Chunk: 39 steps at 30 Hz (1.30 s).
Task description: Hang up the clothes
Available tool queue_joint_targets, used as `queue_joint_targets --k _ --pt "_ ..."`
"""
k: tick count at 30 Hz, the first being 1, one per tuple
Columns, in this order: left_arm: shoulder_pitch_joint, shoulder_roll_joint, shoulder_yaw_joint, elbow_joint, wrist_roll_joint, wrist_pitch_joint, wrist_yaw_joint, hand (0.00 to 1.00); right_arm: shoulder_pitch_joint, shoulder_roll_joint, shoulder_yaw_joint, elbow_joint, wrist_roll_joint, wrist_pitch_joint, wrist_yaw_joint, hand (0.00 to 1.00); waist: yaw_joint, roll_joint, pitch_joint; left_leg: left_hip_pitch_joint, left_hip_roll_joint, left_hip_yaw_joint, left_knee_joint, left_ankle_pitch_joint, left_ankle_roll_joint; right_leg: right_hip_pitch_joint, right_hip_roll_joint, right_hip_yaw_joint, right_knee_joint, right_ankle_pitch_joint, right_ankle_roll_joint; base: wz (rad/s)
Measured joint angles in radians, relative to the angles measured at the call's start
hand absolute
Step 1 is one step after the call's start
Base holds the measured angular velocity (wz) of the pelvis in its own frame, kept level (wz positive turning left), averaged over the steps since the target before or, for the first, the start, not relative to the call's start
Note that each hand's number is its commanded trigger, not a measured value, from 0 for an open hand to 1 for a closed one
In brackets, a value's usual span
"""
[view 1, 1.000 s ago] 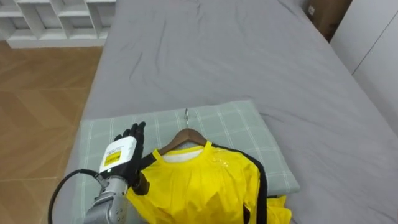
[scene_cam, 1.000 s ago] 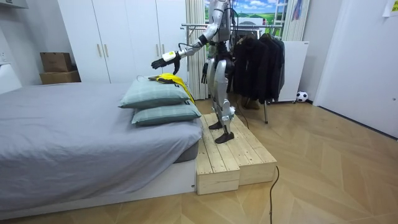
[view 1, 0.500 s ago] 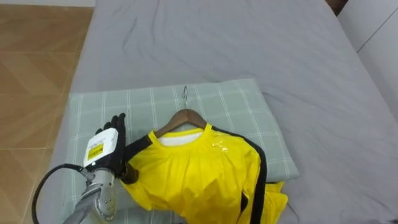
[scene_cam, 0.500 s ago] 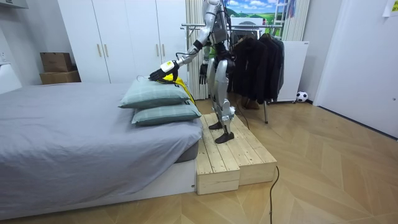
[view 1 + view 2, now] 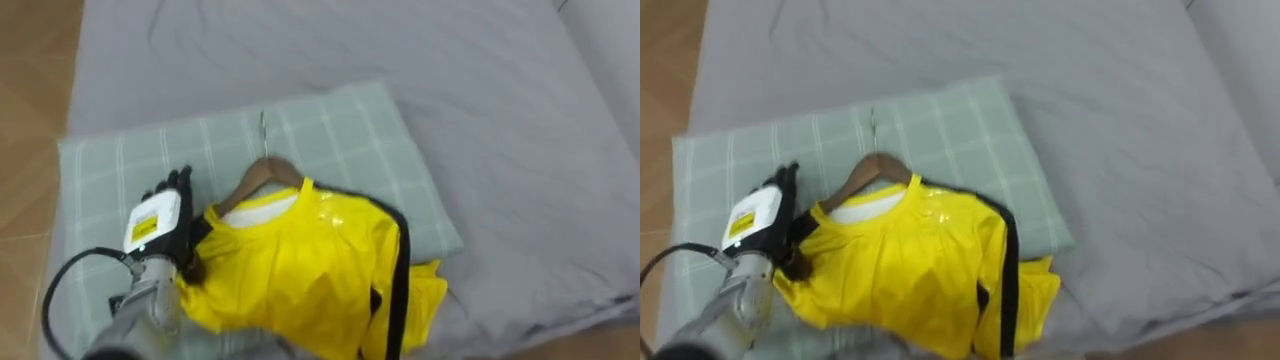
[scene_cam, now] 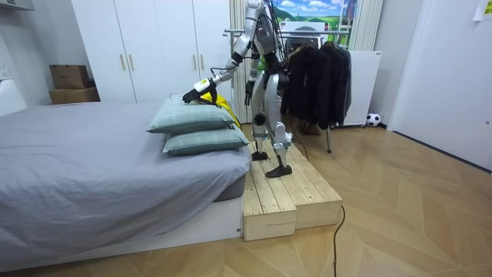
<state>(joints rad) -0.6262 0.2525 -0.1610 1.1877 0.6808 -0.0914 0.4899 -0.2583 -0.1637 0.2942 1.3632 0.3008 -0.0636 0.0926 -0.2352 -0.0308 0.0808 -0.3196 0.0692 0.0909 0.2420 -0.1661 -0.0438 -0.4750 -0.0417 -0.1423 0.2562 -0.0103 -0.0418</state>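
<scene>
Where the robot's left arm comes in at the lower left, its left hand (image 5: 158,225) rests on the green checked pillow (image 5: 340,130). Its fingers reach forward nearly straight and close together, and its inner side touches one shoulder of the yellow shirt (image 5: 300,280). The shirt lies flat on the pillow, a black stripe running down its sleeve, and its lower part spills onto the grey bed (image 5: 470,90). A wooden hanger (image 5: 262,172) sits in the neck, its metal hook (image 5: 263,122) pointing away across the pillow. In the room view the robot stands on a low wooden platform (image 6: 284,192) beside the bed, leaning over two stacked pillows. Its right hand (image 6: 250,92) hangs by its hip. Behind it stands a clothes rack (image 6: 319,73) of dark garments.
</scene>
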Motion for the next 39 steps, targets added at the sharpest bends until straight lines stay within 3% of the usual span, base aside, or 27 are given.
queue_joint_targets --k 7,15,39 --pt "0.000 -0.011 0.000 -0.006 -0.001 -0.001 0.003 0.00 0.003 0.000 0.029 -0.001 0.010 -0.003 0.020 0.00 -0.008 -0.003 -0.0016 -0.003 -0.013 0.003 0.031 0.003 0.006 0.019 -0.012 0.000 -0.005 0.004 0.019 0.05" --pt "-0.002 -0.053 -0.032 -0.015 0.016 -0.002 0.050 0.00 -0.006 0.000 0.076 0.000 0.008 -0.013 0.024 0.00 -0.019 -0.003 -0.0022 -0.002 -0.011 0.003 0.035 0.006 0.011 0.028 -0.013 -0.009 -0.005 0.011 0.011 0.03" --pt "-0.004 -0.081 -0.069 -0.013 0.029 -0.001 0.093 0.00 -0.014 -0.002 0.094 0.000 0.009 -0.009 0.030 0.00 -0.031 -0.002 -0.0029 0.001 -0.011 0.021 0.050 0.008 0.014 0.039 -0.021 -0.014 0.004 0.012 0.013 0.00"
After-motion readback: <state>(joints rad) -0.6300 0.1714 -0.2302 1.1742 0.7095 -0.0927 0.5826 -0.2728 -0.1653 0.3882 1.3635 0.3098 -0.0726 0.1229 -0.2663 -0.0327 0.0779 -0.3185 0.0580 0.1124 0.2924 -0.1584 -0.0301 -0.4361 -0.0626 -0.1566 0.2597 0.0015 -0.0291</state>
